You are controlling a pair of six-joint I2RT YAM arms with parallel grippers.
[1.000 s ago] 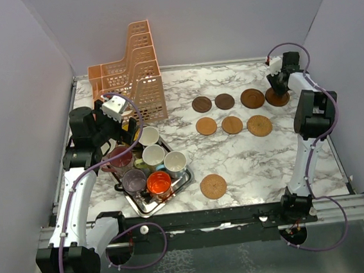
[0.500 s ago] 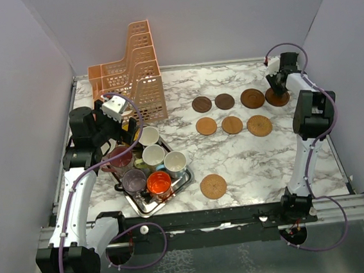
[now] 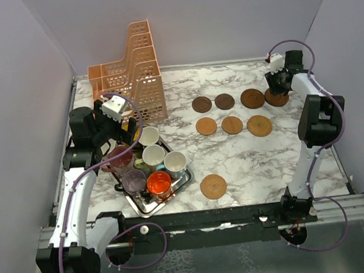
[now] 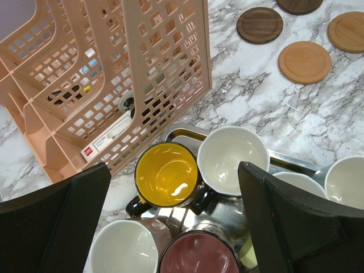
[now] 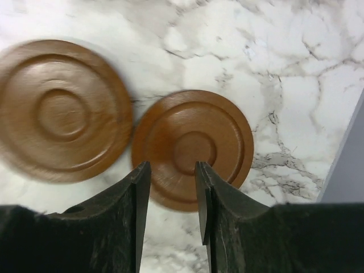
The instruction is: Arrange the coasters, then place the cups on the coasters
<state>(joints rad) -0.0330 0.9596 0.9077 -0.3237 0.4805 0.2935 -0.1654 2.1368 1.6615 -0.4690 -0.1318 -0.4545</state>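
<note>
1. We see the right claw point(image 5: 172, 166) with its two fingers parted by a narrow gap, and nothing is pinched between them.
2. Directly beneath that gap lies a reddish-brown coaster point(image 5: 193, 148), flat on the marble table point(image 5: 296, 62). It is round, with a raised rim and a shallow circular dip at its centre. Its near edge is partly hidden under the right finger.
3. Just left of this claw sits a second brown coaster point(image 5: 62, 111), turned in concentric rings and a little blurred. We cannot tell whether the two discs touch.
4. From overhead, a lone tan coaster point(image 3: 213, 186) lies well apart from the right claw, back toward the arm bases.
5. The left claw point(image 4: 173, 168) is spread as wide as it goes and holds nothing. It hangs over cups packed together on a silver tray point(image 4: 185, 132).
6. Right below the middle of the left claw is the yellow cup point(image 4: 166, 181), glossy yellow inside and dark outside, with a dark handle.
7. Toward its right finger, a white cup point(image 4: 233, 159) sits pressed against the yellow one.
8. Closer to the wrist, we see a maroon cup point(image 4: 199, 259) with a dull pink-red inside.
9. Beyond the left finger stands a peach lattice rack point(image 4: 114, 74).
</note>
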